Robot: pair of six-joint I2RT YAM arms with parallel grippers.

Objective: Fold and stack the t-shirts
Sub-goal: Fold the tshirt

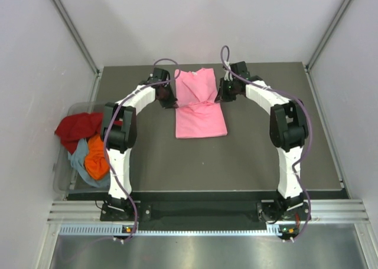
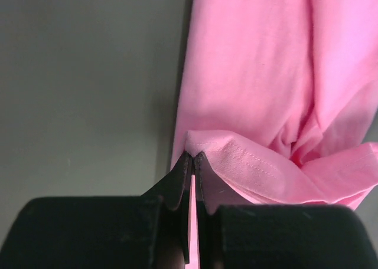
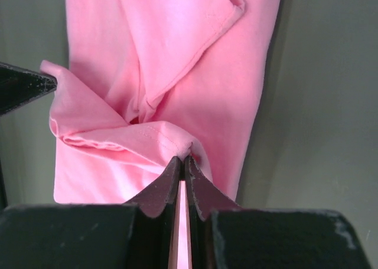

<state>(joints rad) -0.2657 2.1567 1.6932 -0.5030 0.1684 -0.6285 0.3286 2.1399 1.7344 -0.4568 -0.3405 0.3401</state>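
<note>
The left gripper (image 2: pixel 194 157) is clamped on a stitched hem of the pink t-shirt (image 1: pixel 201 120), and the right gripper (image 3: pixel 183 160) pinches the opposite hem. The shirt lies between them, partly folded on the table (image 1: pixel 248 163). Only the top view shows the clear bin (image 1: pixel 61 176) at the left edge, holding a dark red t-shirt (image 1: pixel 77 127), an orange t-shirt (image 1: pixel 96 158) and a grey-blue t-shirt (image 1: pixel 80 163).

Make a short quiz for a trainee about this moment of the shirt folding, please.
1. True or false: the left pincer and the right pincer are each shut on the pink t-shirt.
2. Where do the other shirts lie? A: in the clear bin at the left. B: under the pink one. C: in the right pincer.
3. Name their colours.
Key: 1 true; 2 A; 3 dark red shirt, orange shirt, grey-blue shirt.
</note>
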